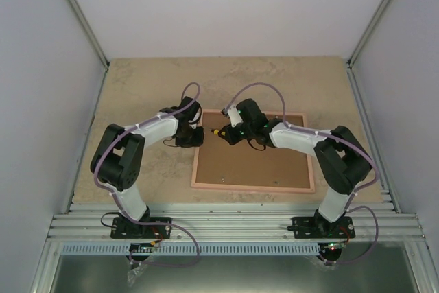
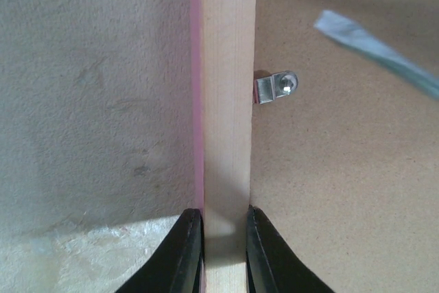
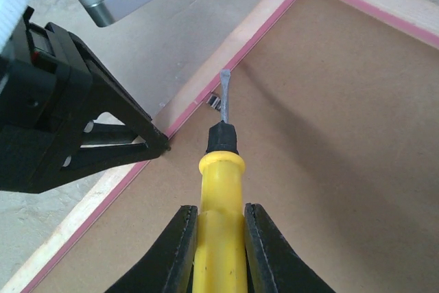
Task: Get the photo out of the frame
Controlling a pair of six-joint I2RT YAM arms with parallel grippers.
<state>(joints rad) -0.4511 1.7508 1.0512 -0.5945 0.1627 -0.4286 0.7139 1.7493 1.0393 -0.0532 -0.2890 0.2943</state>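
Pale grey walls and aluminium rails enclose a beige, stone-textured worktop point(image 1: 137, 87). A large rectangular picture frame point(image 1: 254, 186) of tan wood with a pink outer edge lies back-up on it, right of centre and between the two arms. A brown fibreboard backing board point(image 1: 267, 162) fills its opening. The photo is hidden from every view.

Left claw point(image 1: 194, 137): at the frame's left rail. In the wrist view its black fingers are set narrow point(image 2: 224, 221), one on each side of the tan rail, pinching it.

Right claw point(image 1: 230, 134): over the board's far-left corner, closed around the yellow plastic handle of a flat-bladed screwdriver point(image 3: 221, 238). The fingers point(image 3: 180, 252) press the handle from both sides. The grey blade points toward the left rail, its tip at a small silver metal clip point(image 3: 215, 103).

That clip point(image 2: 276, 87) is screwed to the board and reaches to the inner side of the rail. In the left wrist view the blade appears as a blurred bluish strip, above the board and apart from the clip.
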